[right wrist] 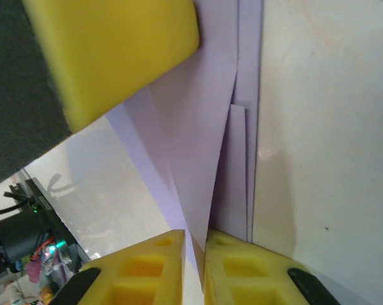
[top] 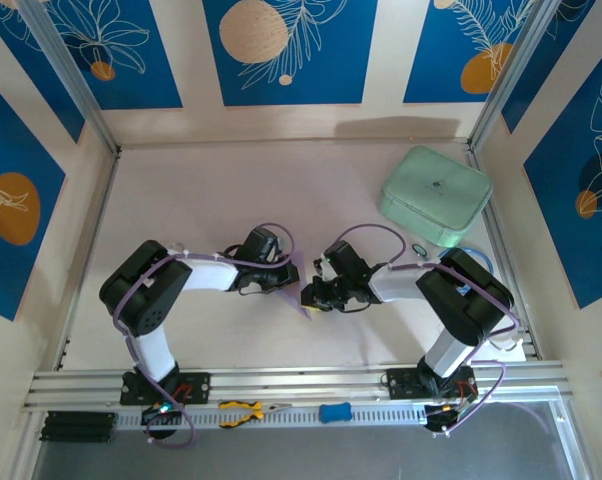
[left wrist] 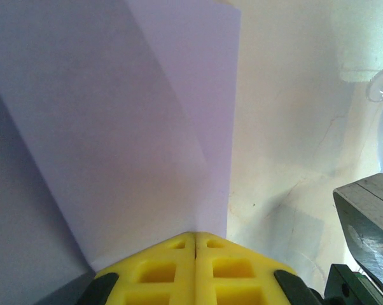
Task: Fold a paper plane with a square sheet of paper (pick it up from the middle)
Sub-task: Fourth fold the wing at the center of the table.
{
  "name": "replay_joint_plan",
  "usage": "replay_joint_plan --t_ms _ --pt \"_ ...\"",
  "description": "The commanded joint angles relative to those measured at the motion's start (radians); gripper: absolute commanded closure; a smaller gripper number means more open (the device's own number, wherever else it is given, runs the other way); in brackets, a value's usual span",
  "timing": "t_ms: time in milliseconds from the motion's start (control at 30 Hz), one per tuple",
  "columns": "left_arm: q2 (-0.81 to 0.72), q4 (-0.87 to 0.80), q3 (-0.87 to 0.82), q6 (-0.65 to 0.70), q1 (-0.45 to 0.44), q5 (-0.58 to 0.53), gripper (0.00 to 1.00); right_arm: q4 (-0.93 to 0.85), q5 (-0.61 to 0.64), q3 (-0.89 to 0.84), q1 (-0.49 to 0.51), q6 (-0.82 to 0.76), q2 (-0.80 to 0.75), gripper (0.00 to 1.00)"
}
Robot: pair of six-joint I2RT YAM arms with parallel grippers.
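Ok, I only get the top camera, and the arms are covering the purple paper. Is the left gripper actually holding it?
Observer: Yes. In the left wrist view the left gripper has its yellow fingers pressed together on the edge of the folded paper.
Operator: And the other one?
Observer: The right gripper doesn't pinch it; it is part open, with a thin strip of paper between its fingers.
Operator: Is it folded at all?
Observer: Partly. The right wrist view shows several overlapping layers with straight creases.
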Motion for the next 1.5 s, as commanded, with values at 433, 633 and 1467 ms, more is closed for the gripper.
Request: replay_joint_plan --t_ms 433,633,1467 --pt "0.012 0.019 -0.024 -0.022 -0.006 -0.001 0.99 0.151 -0.063 -0.028 -0.042 0.048 0.005 0.91" --pt "0.01 0.023 -0.027 -0.024 -0.006 -0.001 0.99 0.128 -0.031 -0.022 -0.035 0.064 0.009 0.78" --pt "-0.039 0.052 -0.029 -0.034 -0.006 0.002 0.95 0.273 -0.123 -0.093 -0.069 0.064 0.06 0.92"
